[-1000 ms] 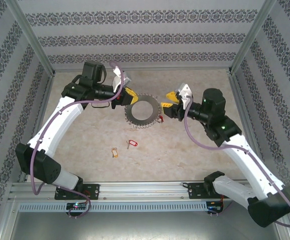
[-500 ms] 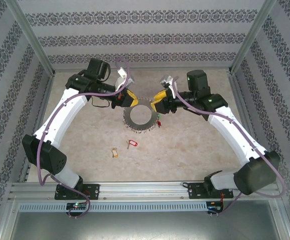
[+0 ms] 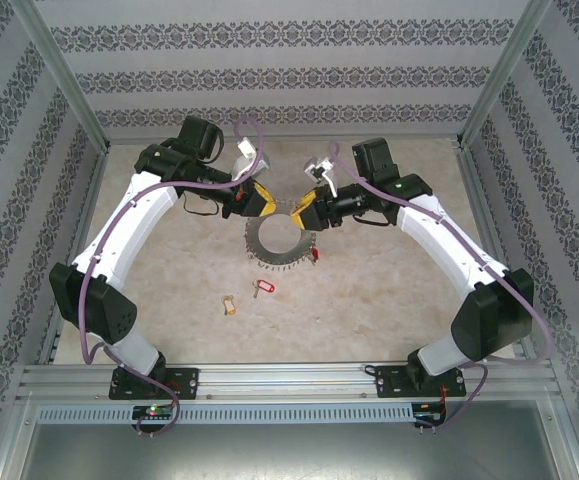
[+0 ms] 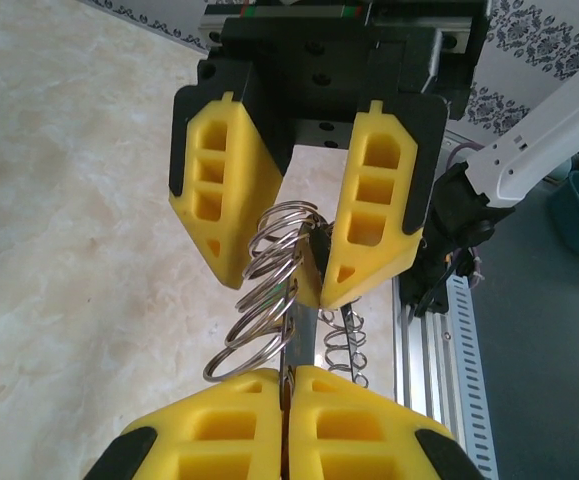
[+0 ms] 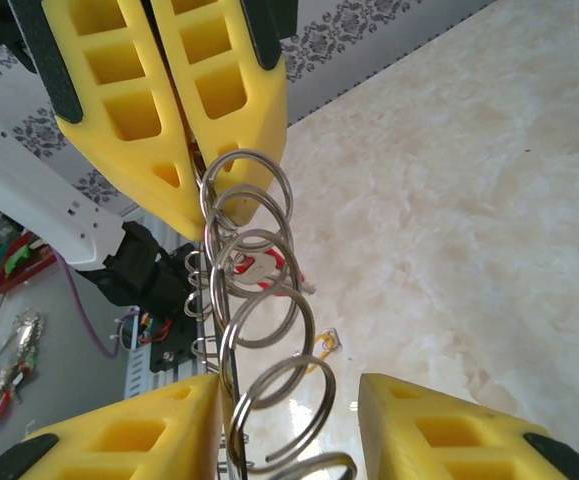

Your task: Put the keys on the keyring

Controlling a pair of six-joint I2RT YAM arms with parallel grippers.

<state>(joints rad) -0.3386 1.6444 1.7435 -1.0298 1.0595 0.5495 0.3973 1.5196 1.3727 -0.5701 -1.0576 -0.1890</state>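
Note:
The keyring (image 3: pixel 281 238), a wide flat metal ring fringed with small split rings, hangs between both arms above the table. My left gripper (image 3: pixel 259 200) is shut on its upper left edge; in the left wrist view the yellow fingers (image 4: pixel 229 420) pinch the metal band (image 4: pixel 309 330). My right gripper (image 3: pixel 304 212) stands open astride the ring's upper right edge, and its left finger (image 5: pixel 139 440) lies against the band while the other stays clear. The keys lie loose on the table: one with a red tag (image 3: pixel 263 288), one with a tan tag (image 3: pixel 229 304).
Patterned walls and metal frame posts (image 3: pixel 69 90) close in the marbled table (image 3: pixel 389 290) on three sides. A slotted metal rail (image 3: pixel 289 385) carries both arm bases along the near edge. The two loose keys lie on open table in front of the ring.
My right arm has swung left and in from the ring's right side to its upper edge, and its jaws have narrowed. The left gripper keeps its grip and has barely shifted.

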